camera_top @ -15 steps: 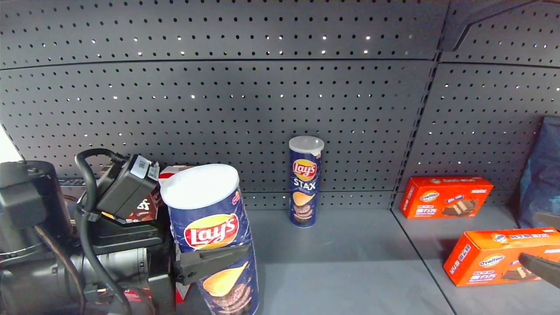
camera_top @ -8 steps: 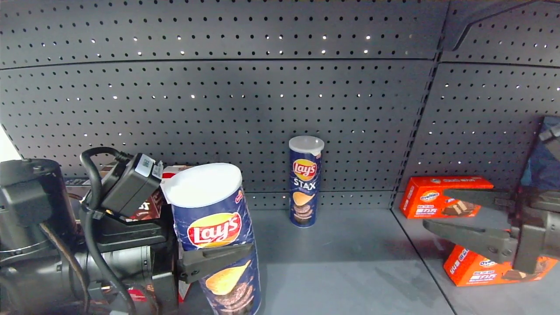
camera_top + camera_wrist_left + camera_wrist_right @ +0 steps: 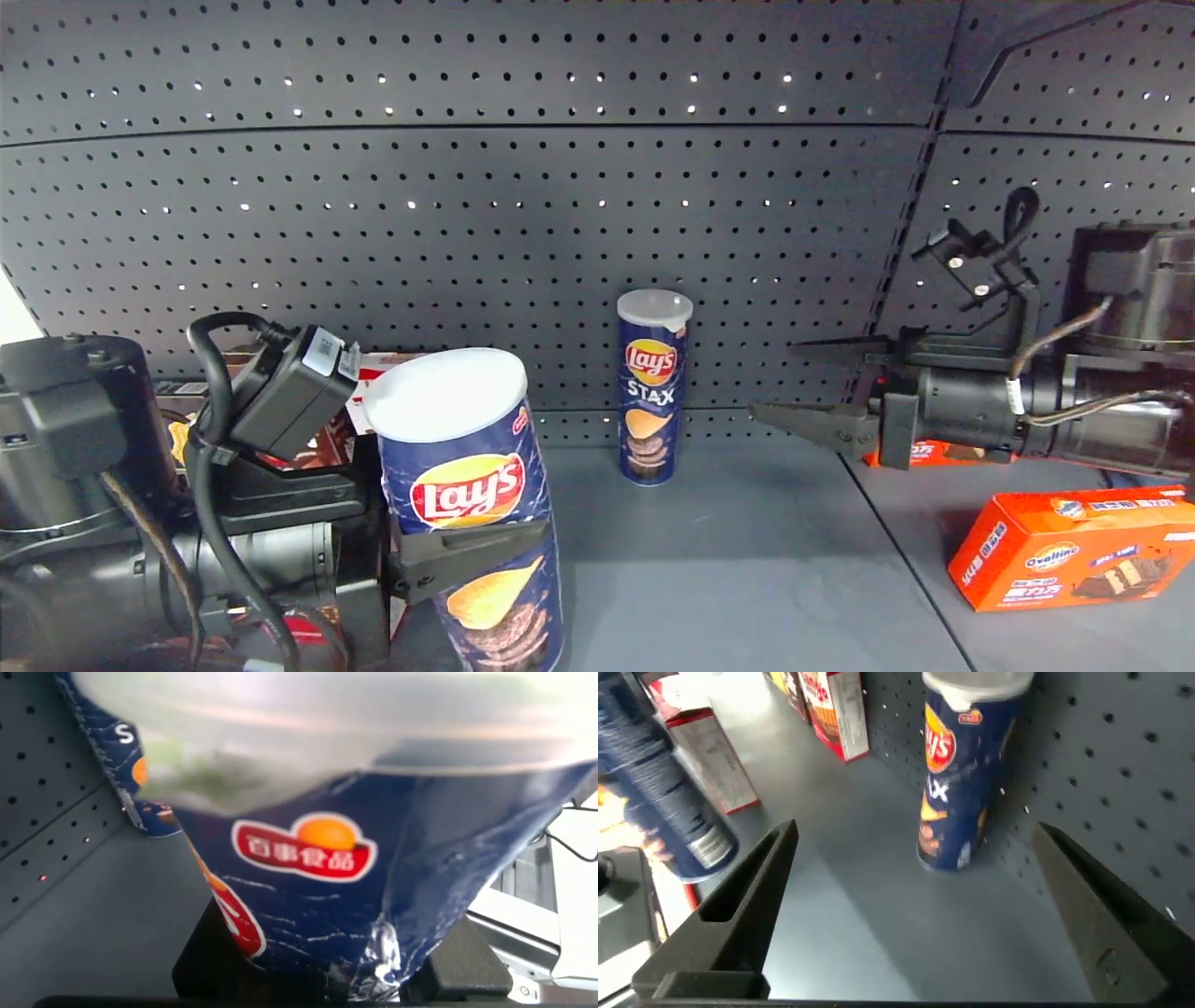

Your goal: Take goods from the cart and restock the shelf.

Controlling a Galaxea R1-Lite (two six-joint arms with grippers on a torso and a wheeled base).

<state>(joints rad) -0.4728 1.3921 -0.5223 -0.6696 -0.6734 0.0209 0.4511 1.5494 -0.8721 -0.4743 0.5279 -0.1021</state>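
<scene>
My left gripper (image 3: 481, 541) is shut on a tall blue chip can (image 3: 462, 485) with a white lid, upright at the shelf's front left. The left wrist view has this can (image 3: 355, 859) close up, its wall dented where it is gripped. A second, identical chip can (image 3: 652, 385) stands upright against the pegboard at the back of the shelf (image 3: 728, 560). My right gripper (image 3: 773, 377) hangs open to the right of that can, pointing at it, apart from it. In the right wrist view the can (image 3: 964, 775) stands beyond the gripper (image 3: 915, 905), between its spread fingers.
An orange box (image 3: 1074, 551) lies at the front right. Another orange box (image 3: 920, 453) is mostly hidden behind my right arm. Red and white boxes (image 3: 373, 369) stand at the back left behind my left arm. The pegboard wall (image 3: 560, 233) closes the back.
My right arm has swung in from the right, leftward and back, open, toward the standing can. My left gripper has edged right with its can.
</scene>
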